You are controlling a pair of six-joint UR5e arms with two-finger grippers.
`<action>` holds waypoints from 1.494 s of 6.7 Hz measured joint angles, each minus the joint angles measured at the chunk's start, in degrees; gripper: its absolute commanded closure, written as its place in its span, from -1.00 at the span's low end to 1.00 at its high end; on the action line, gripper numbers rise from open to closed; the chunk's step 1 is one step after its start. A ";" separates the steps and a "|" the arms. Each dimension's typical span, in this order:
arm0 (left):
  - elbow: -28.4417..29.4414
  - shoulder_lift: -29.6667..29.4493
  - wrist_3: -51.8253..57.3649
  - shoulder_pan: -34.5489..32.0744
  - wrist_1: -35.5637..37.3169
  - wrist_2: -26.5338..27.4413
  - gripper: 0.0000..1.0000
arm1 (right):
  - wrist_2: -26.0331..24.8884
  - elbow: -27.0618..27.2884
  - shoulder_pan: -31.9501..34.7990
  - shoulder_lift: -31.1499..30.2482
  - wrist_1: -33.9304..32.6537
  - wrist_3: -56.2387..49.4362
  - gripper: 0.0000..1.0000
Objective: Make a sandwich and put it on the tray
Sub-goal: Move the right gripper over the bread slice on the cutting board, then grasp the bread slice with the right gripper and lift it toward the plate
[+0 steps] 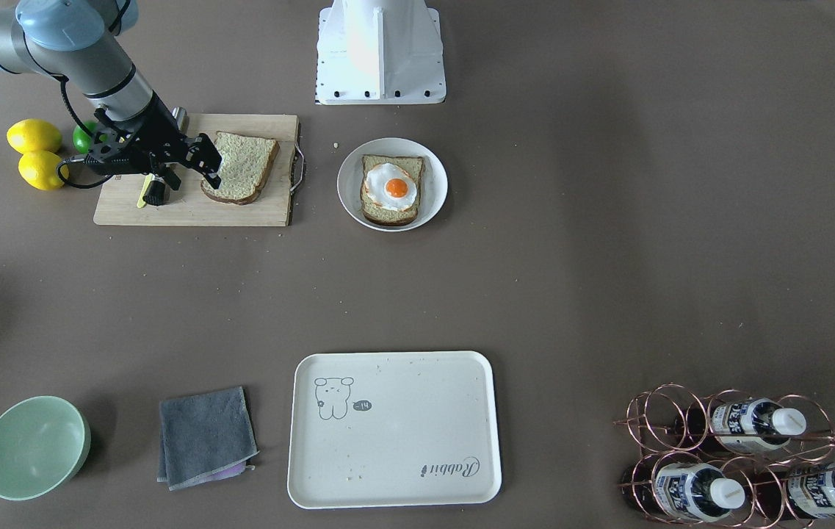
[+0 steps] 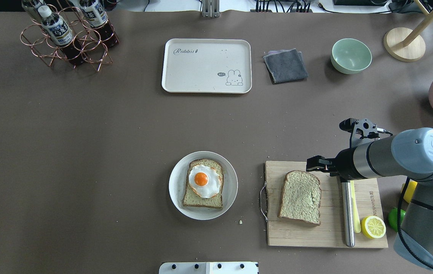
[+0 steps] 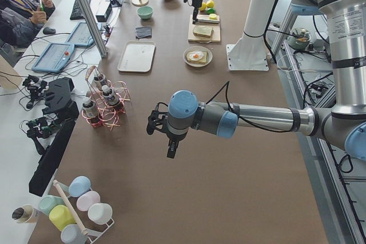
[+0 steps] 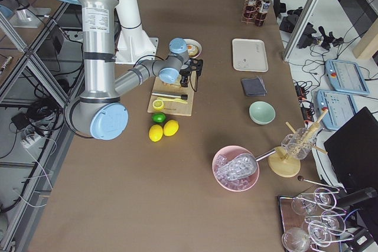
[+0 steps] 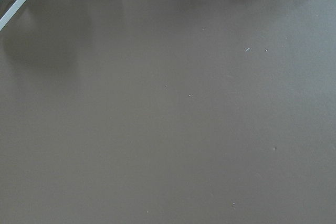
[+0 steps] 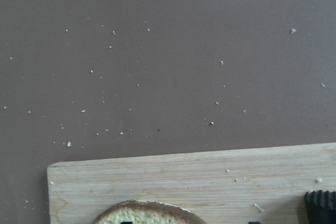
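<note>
One slice of greenish-tan bread (image 1: 241,167) (image 2: 301,198) lies flat on the wooden cutting board (image 1: 189,209). A second slice carries the fried egg (image 1: 391,187) (image 2: 202,180) on the round white plate (image 1: 347,184) (image 2: 174,186). The cream tray (image 1: 417,419) (image 2: 201,72) lies at the table's far side with nothing on it but crumbs. My right gripper (image 1: 213,167) (image 2: 311,164) hovers open over the board's far edge beside the plain slice, holding nothing. My left gripper (image 3: 153,125) hangs over bare table far off to the left, and I cannot tell its state.
A knife (image 2: 347,213) and a half lemon (image 2: 373,227) share the board; two lemons (image 1: 34,136) and a lime sit to the right of it. Near the tray are a grey cloth (image 1: 205,436), a green bowl (image 1: 34,447) and a copper bottle rack (image 1: 747,455).
</note>
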 measured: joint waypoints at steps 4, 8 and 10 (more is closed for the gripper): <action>-0.24 -0.53 -0.11 -0.01 -0.02 -0.18 -0.96 | 0.77 -0.78 -2.15 -1.62 1.16 0.56 -0.40; -0.42 -0.77 -0.11 -0.01 -0.08 -0.31 -0.96 | 0.38 -1.75 -4.23 -0.95 1.22 0.84 0.96; -0.42 -0.76 -0.11 -0.01 -0.25 -0.32 -0.96 | 0.72 -1.57 -4.44 -1.10 1.31 0.79 1.00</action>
